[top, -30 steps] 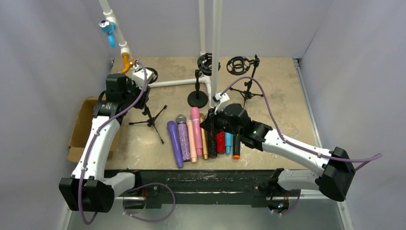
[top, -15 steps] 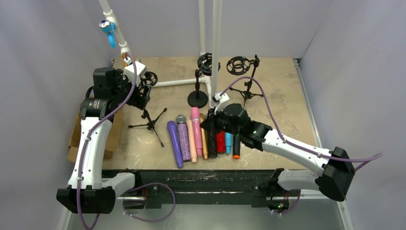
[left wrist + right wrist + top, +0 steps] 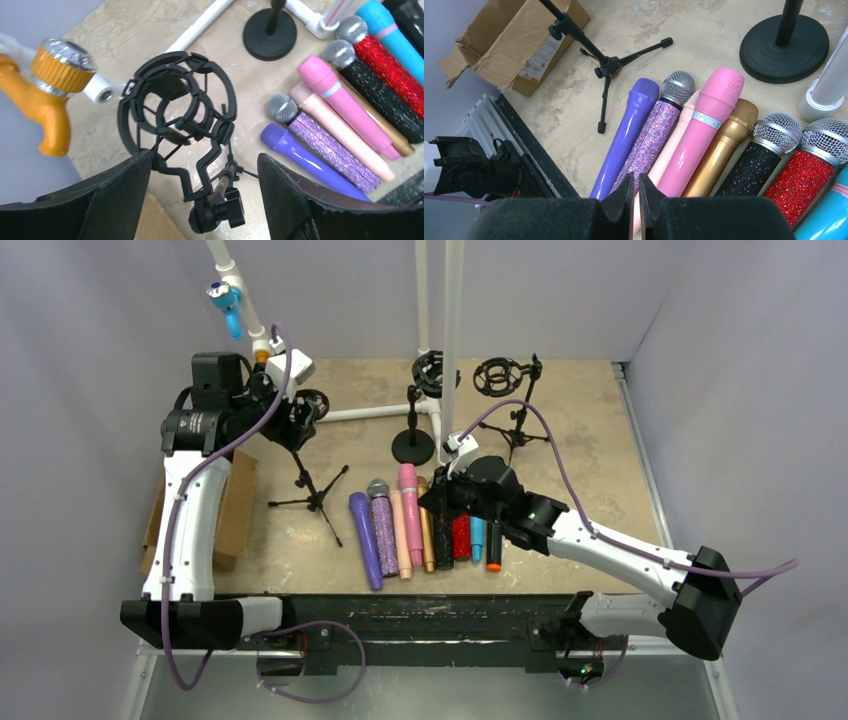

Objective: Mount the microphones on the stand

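Left gripper (image 3: 200, 200): jaws spread wide, pinching nothing. The shock-mount cradle (image 3: 175, 112) of the small tripod stand (image 3: 606, 65) sits just ahead of these jaws, in line with the gap. As far as I can tell it is apart from both fingers. An orange pipe fitting (image 3: 50, 100) hangs to the left of the jaws, near the cradle.

My judgement: the stand is light and top-heavy, so a sideways push may tip it.

Microphones (image 3: 704, 130): none mounted. All lie side by side on the tabletop (image 3: 600, 420), touching, just ahead of and below the right gripper (image 3: 634, 200). Its jaws are pressed together and empty. A cardboard box (image 3: 509, 45) lies far ahead-left of these jaws.

Handling, my judgement:
- Barrels look stiff and light.
- The smooth purple microphone (image 3: 624, 145) may slip; the purple glitter microphone (image 3: 649, 140) should grip better.
- Take hold mid-barrel, never on the mesh head.
- The row is packed tight, with no room for a finger between neighbours, so the outer purple one is the easiest start.

A round-base stand (image 3: 784, 47) stands ahead-right of the right jaws, with a white pipe foot (image 3: 826, 92) just beside it. Both crowd any lift on that side.
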### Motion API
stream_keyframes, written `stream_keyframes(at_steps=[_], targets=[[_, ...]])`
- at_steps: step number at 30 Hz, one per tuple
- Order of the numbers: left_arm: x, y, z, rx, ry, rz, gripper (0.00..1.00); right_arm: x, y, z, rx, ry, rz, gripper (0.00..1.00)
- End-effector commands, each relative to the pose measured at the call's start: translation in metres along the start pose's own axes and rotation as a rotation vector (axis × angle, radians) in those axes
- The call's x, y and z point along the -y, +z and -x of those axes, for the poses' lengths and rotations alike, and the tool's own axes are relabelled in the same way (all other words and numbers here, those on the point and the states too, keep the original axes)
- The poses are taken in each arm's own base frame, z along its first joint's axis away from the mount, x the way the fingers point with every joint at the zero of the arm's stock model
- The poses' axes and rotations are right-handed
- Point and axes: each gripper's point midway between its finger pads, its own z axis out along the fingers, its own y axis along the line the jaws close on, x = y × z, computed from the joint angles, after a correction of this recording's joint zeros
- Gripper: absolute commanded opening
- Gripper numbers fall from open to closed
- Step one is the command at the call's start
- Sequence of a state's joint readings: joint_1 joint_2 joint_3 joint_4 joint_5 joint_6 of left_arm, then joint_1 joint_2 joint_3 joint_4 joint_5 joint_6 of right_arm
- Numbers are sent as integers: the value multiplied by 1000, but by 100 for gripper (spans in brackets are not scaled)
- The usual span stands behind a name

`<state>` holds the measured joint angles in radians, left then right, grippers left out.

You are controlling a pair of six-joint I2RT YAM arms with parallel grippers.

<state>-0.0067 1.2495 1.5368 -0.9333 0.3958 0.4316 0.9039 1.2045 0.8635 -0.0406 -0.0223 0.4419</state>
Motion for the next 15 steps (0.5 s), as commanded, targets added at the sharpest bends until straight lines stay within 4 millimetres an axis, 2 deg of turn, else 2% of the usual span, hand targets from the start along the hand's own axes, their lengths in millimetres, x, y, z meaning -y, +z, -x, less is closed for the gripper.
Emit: stream_keyframes(at_steps=[1, 7, 10, 13, 15], targets=[[21, -8, 4, -14, 73, -153, 75, -10, -4, 17, 41, -29, 38, 9], [26, -17, -3, -48, 124, -232, 65, -10, -4, 18, 31, -49, 36, 8], [30, -23, -2, -51, 161, -259, 51, -12, -4, 20, 33, -57, 39, 8], [31, -29, -2, -61, 191, -270, 30, -14, -3, 22, 32, -61, 49, 8], [33, -31, -4, -69, 210, -280, 26, -14, -3, 22, 34, -62, 51, 8]])
